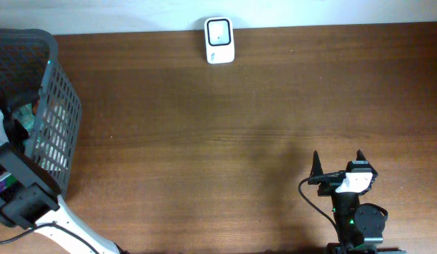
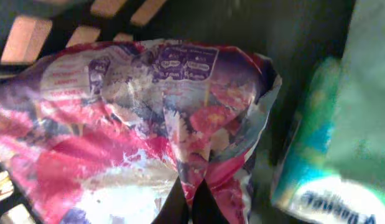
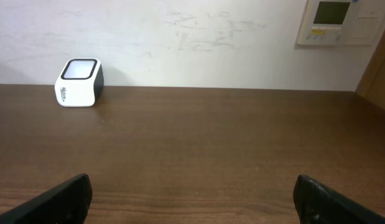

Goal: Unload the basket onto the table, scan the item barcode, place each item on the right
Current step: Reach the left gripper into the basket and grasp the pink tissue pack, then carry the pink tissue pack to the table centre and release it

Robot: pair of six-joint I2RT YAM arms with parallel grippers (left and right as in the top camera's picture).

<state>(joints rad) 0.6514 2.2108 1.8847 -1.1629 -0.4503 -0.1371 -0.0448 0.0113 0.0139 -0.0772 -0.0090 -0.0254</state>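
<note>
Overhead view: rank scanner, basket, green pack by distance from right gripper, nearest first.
1. Scanner, far table edge, up-left of the right gripper.
2. Basket, far left.
3. Green pack, inside the basket, behind its wall.

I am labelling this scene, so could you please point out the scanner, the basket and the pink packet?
scanner [image 1: 219,40]: overhead view, middle of its white body.
basket [image 1: 59,120]: overhead view, its dark mesh side wall.
pink packet [image 2: 136,124]: left wrist view, its crumpled printed front.
</note>
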